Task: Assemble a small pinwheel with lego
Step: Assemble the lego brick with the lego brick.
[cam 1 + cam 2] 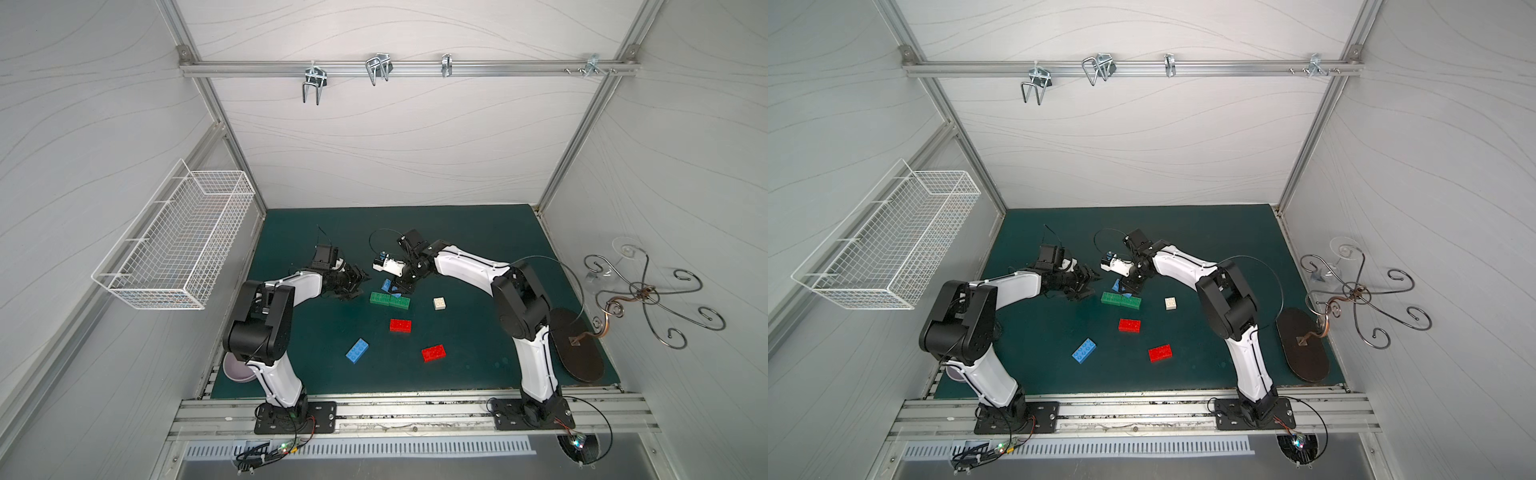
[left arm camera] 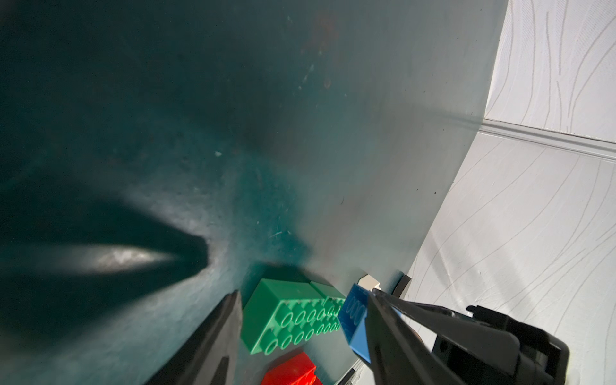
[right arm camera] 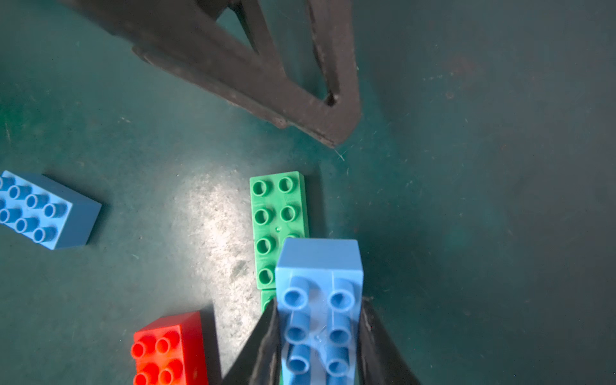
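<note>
Centrally, right claw (image 3: 318,301) pinching blue brick (image 3: 318,260) at green bricks' (image 3: 278,213) edge, left claw (image 1: 360,286) spread nearby.

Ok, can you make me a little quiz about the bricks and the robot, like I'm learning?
1. True or false: the white brick is stuck onto the green bricks.
2. How many red bricks lie loose on the mat?
3. What colour is the held brick in the right jaws: A red, B blue, C green?
Key: 1 false, they lie apart; 2 two; 3 B.
</note>
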Controlling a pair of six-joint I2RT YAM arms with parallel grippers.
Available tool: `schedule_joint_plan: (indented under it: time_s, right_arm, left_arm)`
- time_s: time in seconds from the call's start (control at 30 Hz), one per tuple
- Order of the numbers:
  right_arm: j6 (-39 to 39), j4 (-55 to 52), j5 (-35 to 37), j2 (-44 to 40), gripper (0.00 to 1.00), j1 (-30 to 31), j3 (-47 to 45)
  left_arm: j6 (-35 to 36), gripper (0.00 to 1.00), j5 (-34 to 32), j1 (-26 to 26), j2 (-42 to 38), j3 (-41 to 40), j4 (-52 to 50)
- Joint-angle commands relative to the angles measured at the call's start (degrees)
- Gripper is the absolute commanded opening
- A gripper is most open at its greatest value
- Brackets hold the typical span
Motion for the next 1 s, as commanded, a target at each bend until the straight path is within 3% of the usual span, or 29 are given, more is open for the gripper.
schedule_joint_plan:
  time_s: [0.0,0.97]
  right_arm:
    - [-0.83,-1.82,-0.67,-0.69,0.23,-0.18,-0.78]
    - [-3.82,-0.94,2.89,1.98,0.23,2.70,-0.53]
  left_arm:
    - [-0.02,0.65,0.92,-0.54,1.03,0.31,1.92]
    - [-1.27,0.65,2.29,-0.73,2.62,-0.34,4.49]
